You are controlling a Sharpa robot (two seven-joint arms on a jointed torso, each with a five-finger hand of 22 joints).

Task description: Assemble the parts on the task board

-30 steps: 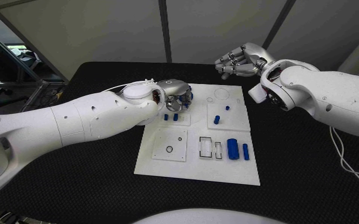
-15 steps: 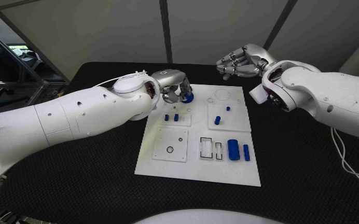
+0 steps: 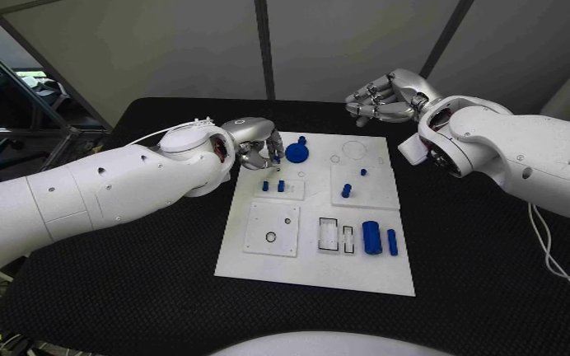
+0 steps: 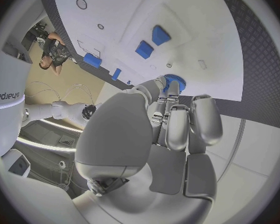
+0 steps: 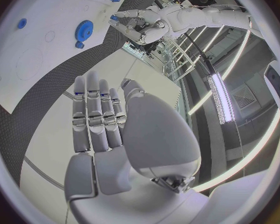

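Two silver hands hover over the far end of the white task board [image 3: 315, 269] on a black table [image 3: 142, 290], with most of the assembly judged yet to be done. The blue gear [image 3: 296, 153], a toothed disc with a small knob at its far edge, lies flat near the board's upper left corner. It sits just to the right of the left hand [image 3: 255, 146], close beside the fingertips; the left wrist view, where the hand [image 4: 168, 129] fills the middle and the gear [image 4: 175, 82] peeps out just beyond the curled fingers, does not settle whether they touch it. Those fingers are drawn in together with a small blue piece at their tips.

The right hand [image 3: 382, 99] hangs above the table past the board's upper right corner, well apart from the gear, fingers loosely curled in on nothing. In its own wrist view the hand [image 5: 105, 129] shows fingers laid side by side and empty.

So the left hand is much the nearer to the gear, and any next grasp looks to be its job.

Further down the board stand two small blue pegs [image 3: 272, 185] in a raised plate, another blue peg [image 3: 346, 191] mid-board, and a blue cylinder [image 3: 370, 237] and slim blue bar [image 3: 392, 242] lying lengthwise at lower right.
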